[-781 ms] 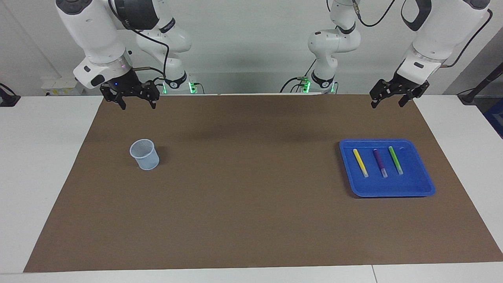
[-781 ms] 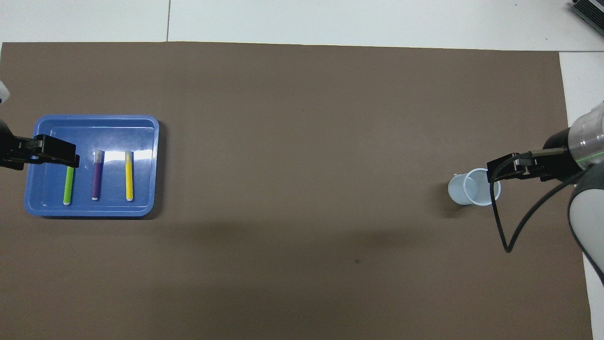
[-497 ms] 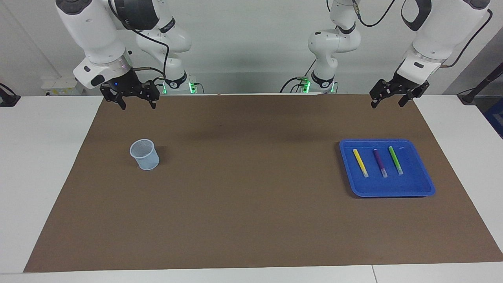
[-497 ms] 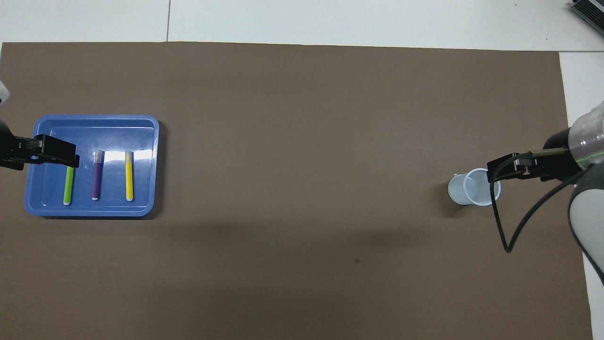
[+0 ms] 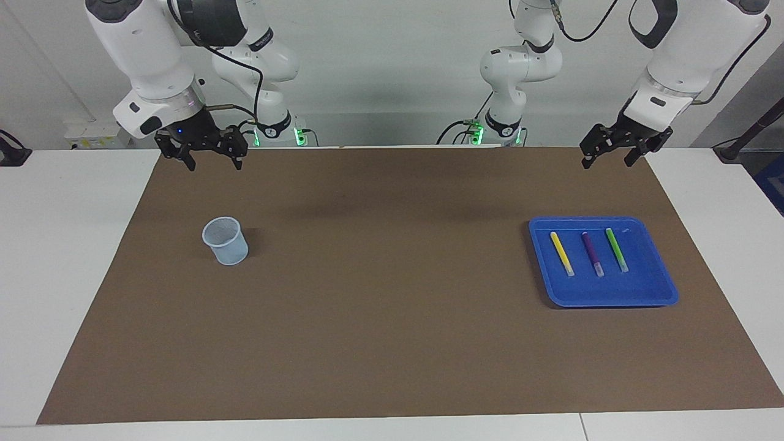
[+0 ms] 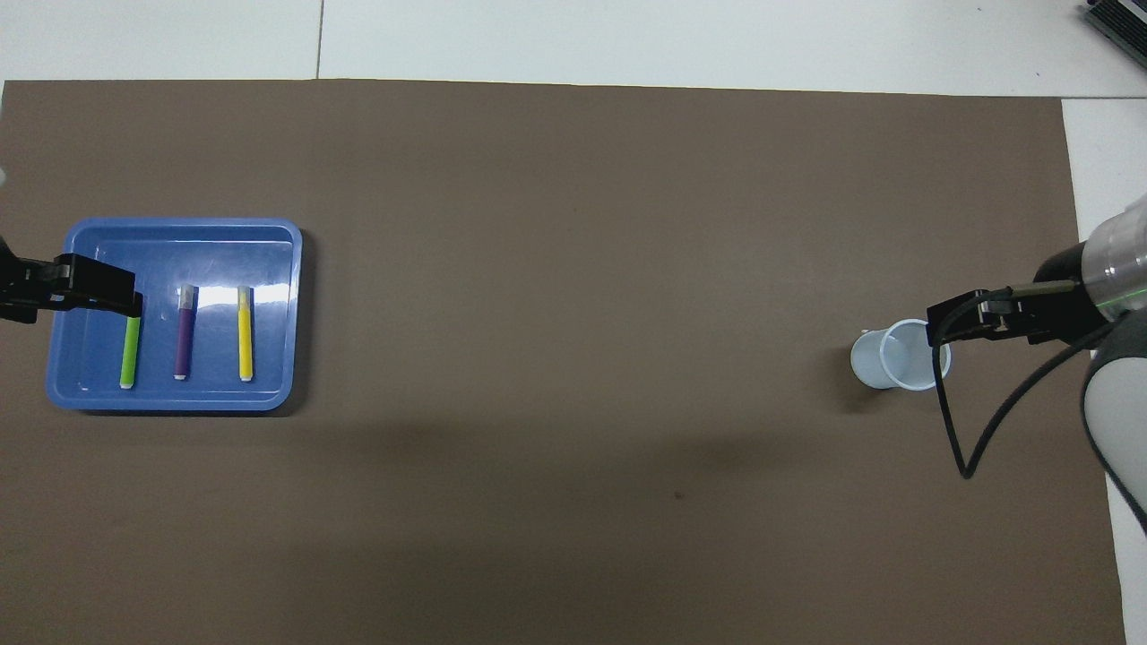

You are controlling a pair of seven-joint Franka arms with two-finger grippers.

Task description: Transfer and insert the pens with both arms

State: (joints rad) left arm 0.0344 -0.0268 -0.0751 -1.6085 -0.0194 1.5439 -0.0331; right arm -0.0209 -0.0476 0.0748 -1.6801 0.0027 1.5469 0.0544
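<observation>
Three pens lie side by side in a blue tray (image 5: pixel 612 300) at the left arm's end of the table: yellow (image 5: pixel 561 253), purple (image 5: pixel 592 253) and green (image 5: pixel 617 249). In the overhead view the green pen (image 6: pixel 130 352) is partly covered by a raised black finger. My left gripper (image 5: pixel 607 160) hangs open in the air over the brown mat, well above the tray and touching nothing. My right gripper (image 5: pixel 215 164) hangs open and empty over the mat at the right arm's end, apart from a pale blue cup (image 5: pixel 226 241).
The brown mat (image 5: pixel 392 306) covers most of the white table (image 5: pixel 61 257). The cup stands upright on it at the right arm's end. A black cable (image 6: pixel 950 421) loops down from the right arm near the cup.
The left gripper has drifted slightly toward its own end of the table. The right gripper, the pens and the cup have not visibly moved.
</observation>
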